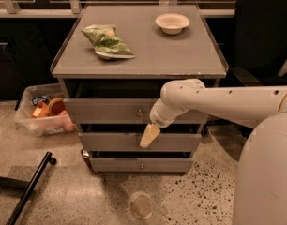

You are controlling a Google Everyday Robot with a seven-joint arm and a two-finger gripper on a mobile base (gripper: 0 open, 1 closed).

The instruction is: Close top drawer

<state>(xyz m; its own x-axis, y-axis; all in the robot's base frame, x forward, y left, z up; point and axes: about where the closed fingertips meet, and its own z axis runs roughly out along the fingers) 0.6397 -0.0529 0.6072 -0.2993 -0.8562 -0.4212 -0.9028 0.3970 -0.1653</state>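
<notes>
Nearest the camera, the robot's pale body (268,172) fills the lower right corner, and its white arm (218,102) reaches leftward from there across the front of a grey cabinet (68,86). On the speckled floor (78,191) in front of the cabinet lie a faint round disc (141,205) and, at lower left, a slanted black bar (28,189). The arm ends in the hand (149,136), a tan tapered tip pointing down and left; it sits in front of the middle drawer (110,142), just below the lower edge of the top drawer (106,111) and slightly right of that drawer's small round knob (139,112). The hand is spread open; whether it touches a drawer front cannot be told. The top drawer stands partly pulled out, its flat front forward of the cabinet frame with a dark gap above it beneath the worktop (148,55). The bottom drawer (120,164) lies lowest. Left of the cabinet, a clear plastic bin (28,125) on the floor holds orange items. On the worktop rest a green snack bag (107,41) at left and, farther back to the right, a pale bowl (172,22), well apart. A black chair (265,32) stands at far right.
</notes>
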